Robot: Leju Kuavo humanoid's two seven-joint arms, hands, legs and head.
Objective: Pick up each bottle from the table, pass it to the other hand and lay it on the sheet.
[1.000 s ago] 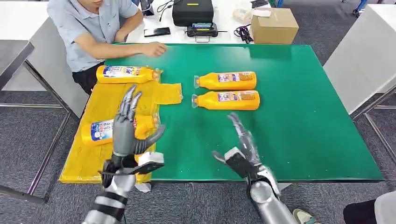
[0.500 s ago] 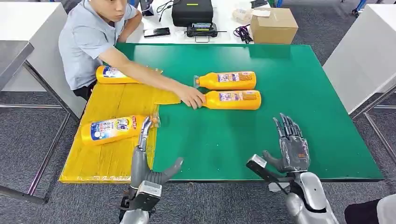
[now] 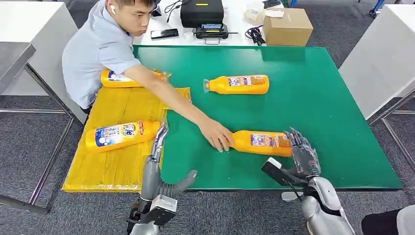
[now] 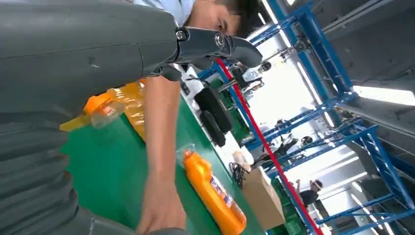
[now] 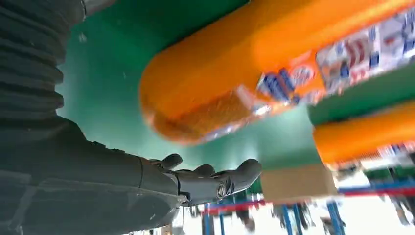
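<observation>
Head view: the left hand (image 3: 155, 172) hangs at the near edge of the green counter (image 3: 323, 98), fingers spread and holding nothing. The right hand (image 3: 303, 159) is also wide and empty, its fingertips just at the base of the near bottle (image 3: 259, 143), which lies on its side. A person's hand (image 3: 218, 135) rests on that bottle's neck end. One bottle (image 3: 122, 135) lies on the yellow sheet (image 3: 115, 166). Farther, another bottle (image 3: 238, 84) lies on the counter, and one more (image 3: 115, 78) at the sheet's far end.
</observation>
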